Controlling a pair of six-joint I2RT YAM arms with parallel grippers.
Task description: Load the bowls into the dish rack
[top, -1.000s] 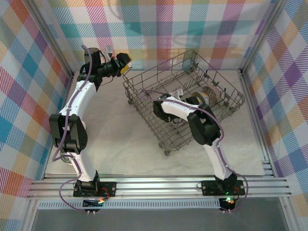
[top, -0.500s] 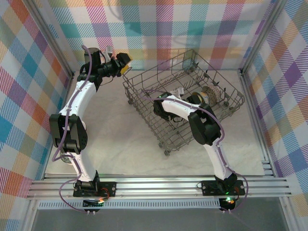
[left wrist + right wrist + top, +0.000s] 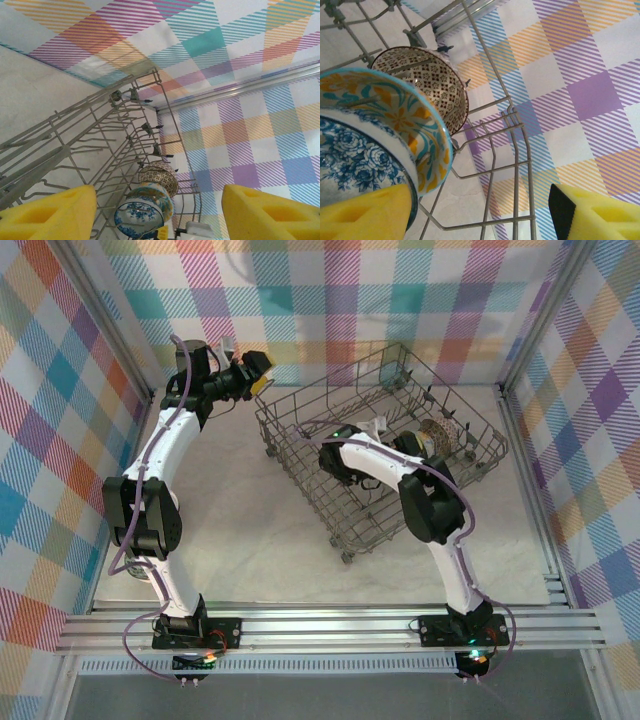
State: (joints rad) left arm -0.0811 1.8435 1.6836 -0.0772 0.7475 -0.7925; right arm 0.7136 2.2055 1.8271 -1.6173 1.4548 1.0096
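Three bowls stand on edge in a row inside the grey wire dish rack (image 3: 330,505): a blue-and-white one (image 3: 350,160), a floral one (image 3: 395,120) and a brown-patterned one (image 3: 427,82). My right gripper (image 3: 480,220) is open inside the rack, one yellow pad (image 3: 365,215) against the blue-and-white bowl's rim, the other well clear of it. From above, the right gripper (image 3: 385,440) is just left of the bowls (image 3: 441,434). My left gripper (image 3: 262,372) hovers open and empty beyond the rack's back-left corner, looking along it at the same bowls (image 3: 150,200).
The rack (image 3: 75,145) sits askew on the white table (image 3: 240,530), near the back right. Plaid walls (image 3: 60,440) close in the left, back and right sides. An aluminium rail (image 3: 330,625) runs along the near edge by the arm bases.
The right gripper's jaws have spread wider beside the blue-and-white bowl, and it has risen slightly. The left arm has stayed still.
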